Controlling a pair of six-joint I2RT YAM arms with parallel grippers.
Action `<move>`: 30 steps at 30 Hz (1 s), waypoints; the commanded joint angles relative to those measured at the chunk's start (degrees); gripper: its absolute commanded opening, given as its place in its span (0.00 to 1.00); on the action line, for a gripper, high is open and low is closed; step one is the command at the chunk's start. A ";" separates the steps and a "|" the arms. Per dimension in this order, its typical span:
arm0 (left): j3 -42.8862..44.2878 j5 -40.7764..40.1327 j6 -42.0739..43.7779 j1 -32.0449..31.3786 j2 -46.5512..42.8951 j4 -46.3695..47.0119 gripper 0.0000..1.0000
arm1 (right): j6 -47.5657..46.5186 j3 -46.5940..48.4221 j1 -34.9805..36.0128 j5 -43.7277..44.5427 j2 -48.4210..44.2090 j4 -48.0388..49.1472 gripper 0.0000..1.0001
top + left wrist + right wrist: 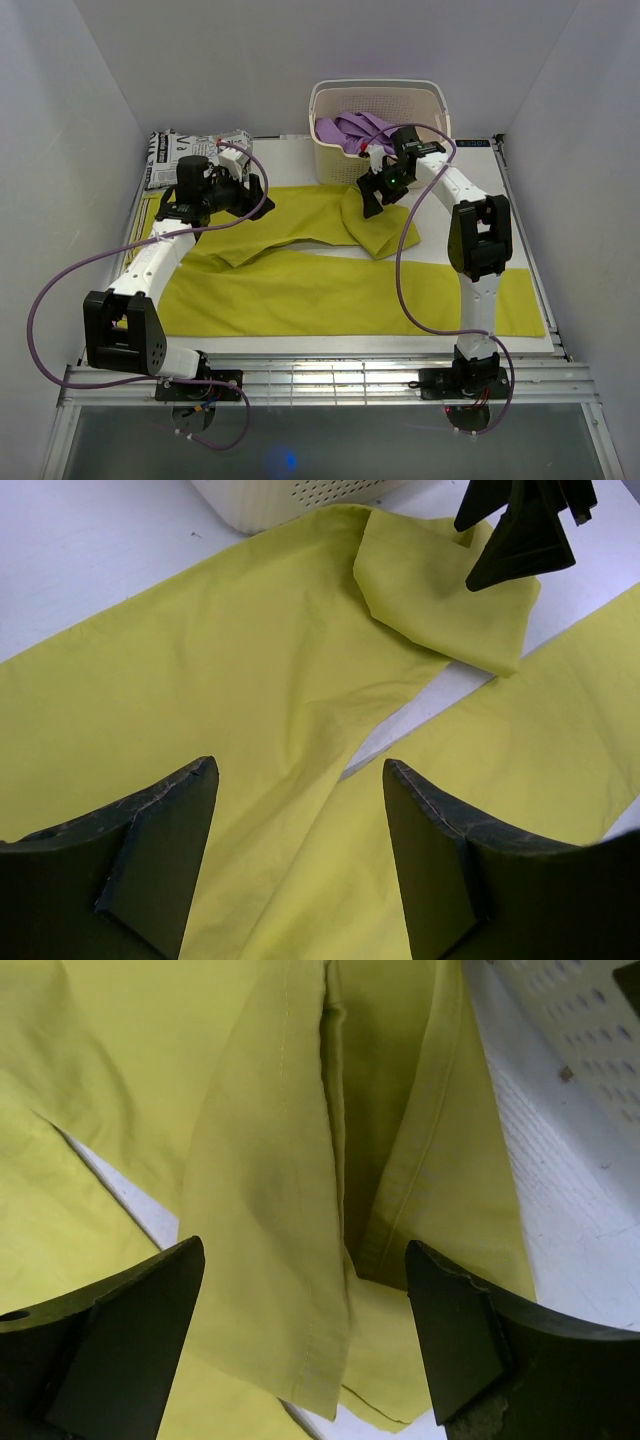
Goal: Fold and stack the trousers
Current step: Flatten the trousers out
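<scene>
Yellow-green trousers (pixel 320 275) lie spread on the white table, one leg along the front, the other leg running to the back with its end folded over (pixel 380 225). My left gripper (pixel 252 195) is open and empty above the back leg near the crotch (pixel 300 780). My right gripper (pixel 375 195) is open and empty just above the folded leg end (pixel 300 1210), which also shows in the left wrist view (pixel 440 600). Purple trousers (pixel 355 130) lie in the white basket (pixel 378 100).
A black-and-white patterned folded garment (pixel 190 150) lies at the back left corner. The basket stands at the back, right behind the right gripper. The basket's perforated wall (pixel 590 1020) shows at the right wrist view's upper right. Table edges are on both sides.
</scene>
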 commanded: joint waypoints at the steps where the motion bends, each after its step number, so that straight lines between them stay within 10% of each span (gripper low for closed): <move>1: -0.05 1.38 -0.51 0.14 -2.38 0.12 0.78 | 2.94 0.03 -0.14 -1.71 -0.59 5.30 0.87; 13: 3.81 -5.83 -2.36 2.69 1.76 -4.02 0.77 | -0.31 -0.85 -0.05 -9.37 -1.46 -1.38 0.50; 19: 4.96 -6.27 -1.74 3.04 -0.09 -5.33 0.78 | -0.05 0.02 -0.32 -7.70 -2.43 -1.73 0.08; 30: 4.51 -12.07 1.95 7.88 -1.06 -9.99 0.78 | -5.40 -0.68 -15.77 3.80 -19.73 -2.61 0.08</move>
